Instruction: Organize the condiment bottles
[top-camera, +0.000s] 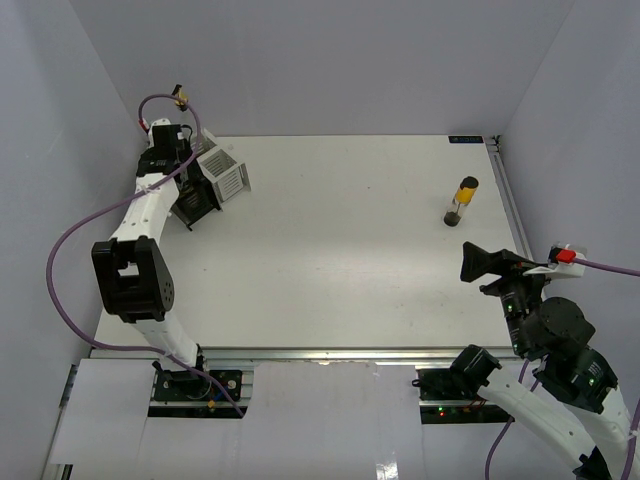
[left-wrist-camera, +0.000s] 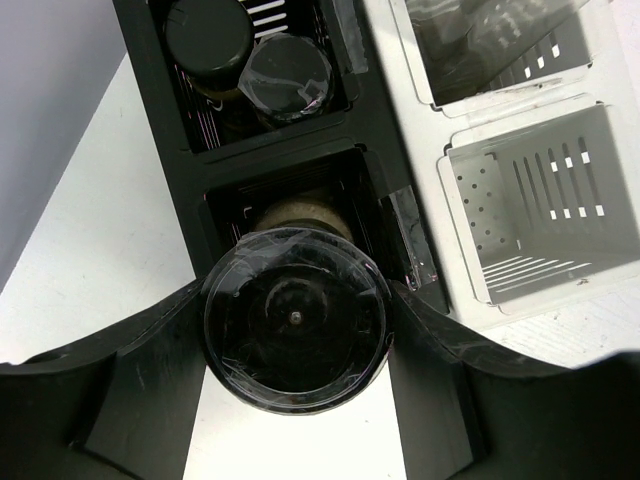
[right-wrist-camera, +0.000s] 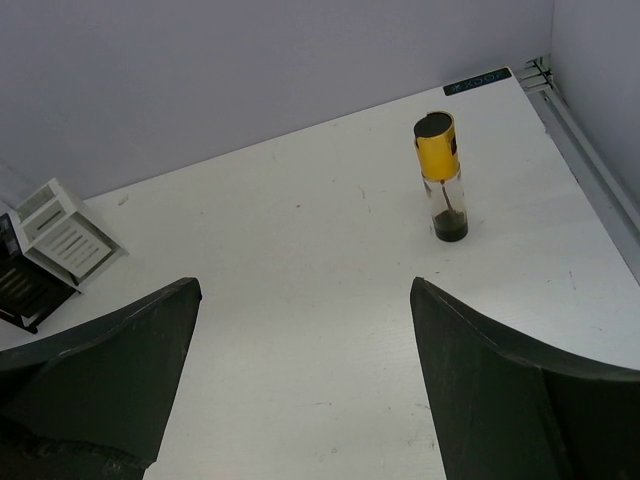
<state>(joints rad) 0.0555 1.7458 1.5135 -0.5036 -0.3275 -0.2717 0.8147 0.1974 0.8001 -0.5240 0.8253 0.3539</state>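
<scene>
My left gripper (top-camera: 188, 192) is at the back left over the black rack (top-camera: 200, 205). In the left wrist view the gripper (left-wrist-camera: 297, 295) is open around a shaker with a round, dark, shiny top (left-wrist-camera: 295, 335) and a cream body (left-wrist-camera: 300, 212), which stands in the black rack's near compartment (left-wrist-camera: 225, 200). The far compartment holds a black-capped bottle (left-wrist-camera: 208, 35) and a dark-capped jar (left-wrist-camera: 288, 75). The tall clear bottle with gold pourer (top-camera: 461, 200) stands alone at the right and also shows in the right wrist view (right-wrist-camera: 440, 180). My right gripper (top-camera: 472, 260) is open and empty (right-wrist-camera: 305, 290), well short of it.
A white slotted rack (top-camera: 224, 172) stands beside the black one, and its far compartment holds a clear bottle, while the near one is empty. Both racks show far left in the right wrist view (right-wrist-camera: 60, 235). A metal rail (top-camera: 510, 200) runs along the table's right edge, with walls on three sides.
</scene>
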